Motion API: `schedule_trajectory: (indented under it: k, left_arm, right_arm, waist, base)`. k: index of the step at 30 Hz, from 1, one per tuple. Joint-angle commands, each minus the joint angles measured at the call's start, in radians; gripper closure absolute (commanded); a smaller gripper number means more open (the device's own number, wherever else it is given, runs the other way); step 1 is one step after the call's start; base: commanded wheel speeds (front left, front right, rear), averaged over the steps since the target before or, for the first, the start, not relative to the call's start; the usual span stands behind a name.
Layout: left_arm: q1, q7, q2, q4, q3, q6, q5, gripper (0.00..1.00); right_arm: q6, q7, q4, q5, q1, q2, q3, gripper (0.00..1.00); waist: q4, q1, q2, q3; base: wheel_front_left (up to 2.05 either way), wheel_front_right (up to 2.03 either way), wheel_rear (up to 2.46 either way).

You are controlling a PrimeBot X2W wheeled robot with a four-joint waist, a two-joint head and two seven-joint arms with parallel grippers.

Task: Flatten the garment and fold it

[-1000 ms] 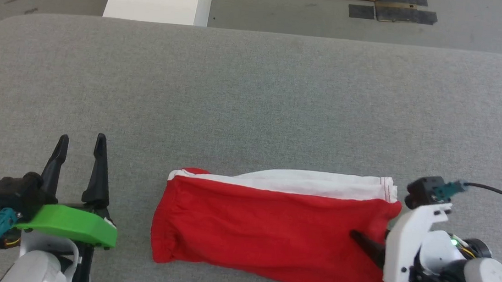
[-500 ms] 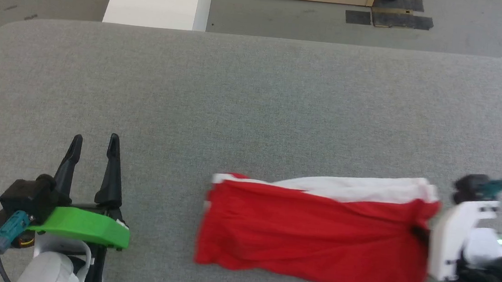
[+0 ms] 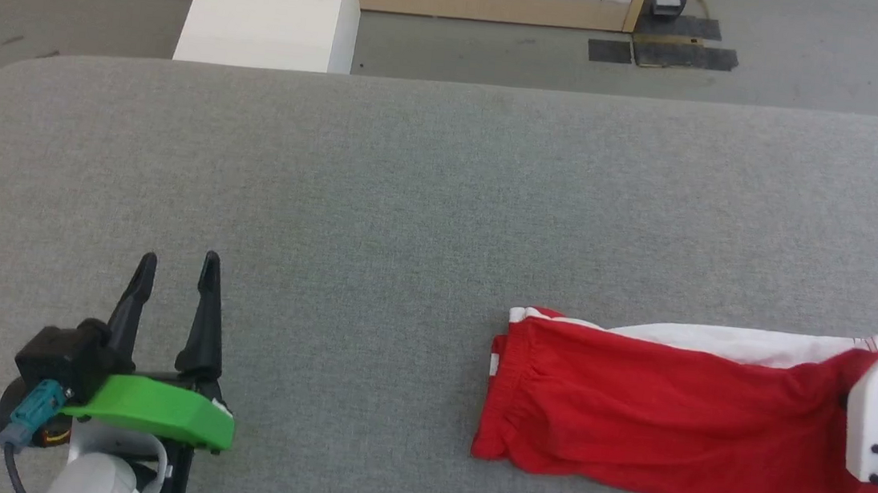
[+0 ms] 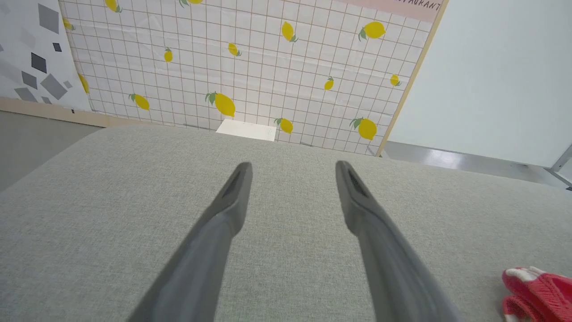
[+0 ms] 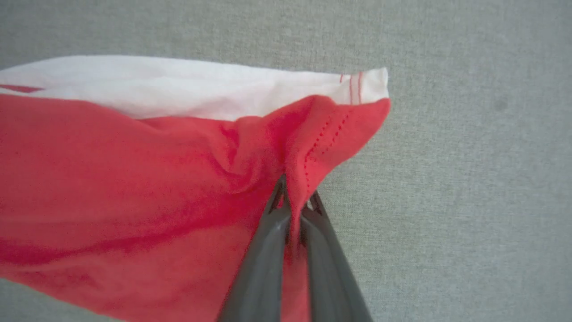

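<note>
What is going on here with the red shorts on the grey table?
The robot is working on folding the red shorts. Its right gripper is shut on a pinch of fabric at the hem end, and the shorts lie stretched out on the grey table. The left gripper is open over bare table, apart from the shorts.

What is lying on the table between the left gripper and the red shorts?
Nothing. In the head view, only bare grey table stretches from the left gripper to the near end of the red shorts.
</note>
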Motion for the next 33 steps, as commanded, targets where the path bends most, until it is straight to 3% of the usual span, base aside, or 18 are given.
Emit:
schedule_trajectory:
  k: [1,7,8,11,22,32,33]
  left_arm:
    - [0.013,-0.004,-0.004,0.003,-0.002,-0.001,0.009,0.0]
    - [0.028,0.006,-0.005,-0.002,-0.008,0.005,0.002,0.0]
    - [0.025,0.009,-0.01,-0.006,-0.012,0.006,-0.002,0.0]
    - [0.018,0.01,-0.013,-0.007,-0.018,0.005,-0.003,0.0]
    - [0.005,0.01,-0.023,0.004,-0.029,-0.007,-0.018,0.0]
    - [-0.001,0.006,-0.03,0.016,-0.031,-0.009,-0.022,0.0]
    - [-0.001,0.006,-0.031,0.018,-0.032,-0.01,-0.023,0.0]
  right_arm:
    - [-0.002,0.02,-0.046,0.002,0.001,-0.008,0.019,1.0]
    - [-0.002,0.143,-0.284,0.062,0.038,-0.015,0.122,1.0]
    - [-0.002,0.193,-0.369,0.088,0.045,0.0,0.179,1.0]
    - [-0.002,0.203,-0.398,0.102,0.034,0.03,0.23,1.0]
    - [-0.002,0.096,-0.26,0.094,-0.036,0.216,0.342,1.0]
    - [-0.002,-0.019,-0.114,0.057,-0.083,0.29,0.395,1.0]
    - [-0.002,-0.031,-0.11,0.06,-0.086,0.295,0.403,0.74]
  waist:
    - [-0.002,0.0,-0.0001,-0.009]
    - [-0.004,0.0,-0.0001,-0.023]
    - [-0.001,0.0,-0.0001,-0.021]
    - [0.005,0.0,-0.0001,-0.015]
    - [0.062,0.0,-0.0001,0.018]
    - [0.084,0.0,-0.0001,0.032]
    - [0.083,0.0,-0.0001,0.032]
  base:
    - [0.0,0.0,0.0]
    - [0.0,0.0,0.0]
    - [0.0,0.0,0.0]
    - [0.0,0.0,0.0]
    - [0.0,0.0,0.0]
    - [0.0,0.0,0.0]
    - [0.0,0.0,0.0]
